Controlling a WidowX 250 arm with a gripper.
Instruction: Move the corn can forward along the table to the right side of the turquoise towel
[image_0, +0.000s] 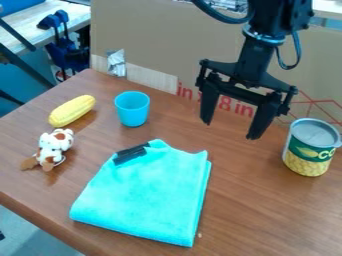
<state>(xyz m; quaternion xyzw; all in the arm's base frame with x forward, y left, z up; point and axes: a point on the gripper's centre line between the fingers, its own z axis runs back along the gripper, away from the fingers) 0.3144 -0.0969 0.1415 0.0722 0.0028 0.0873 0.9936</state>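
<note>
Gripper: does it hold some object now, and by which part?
Nothing is held: the gripper hangs open above the table, with no object between its fingers.

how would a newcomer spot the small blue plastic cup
On the brown wooden table, find the folded turquoise cloth. Just beyond its far edge, beside the yellow toy corn cob, stands a small, plain blue plastic cup. Unlike the metal can with a green-and-yellow label, it is all blue.
</note>
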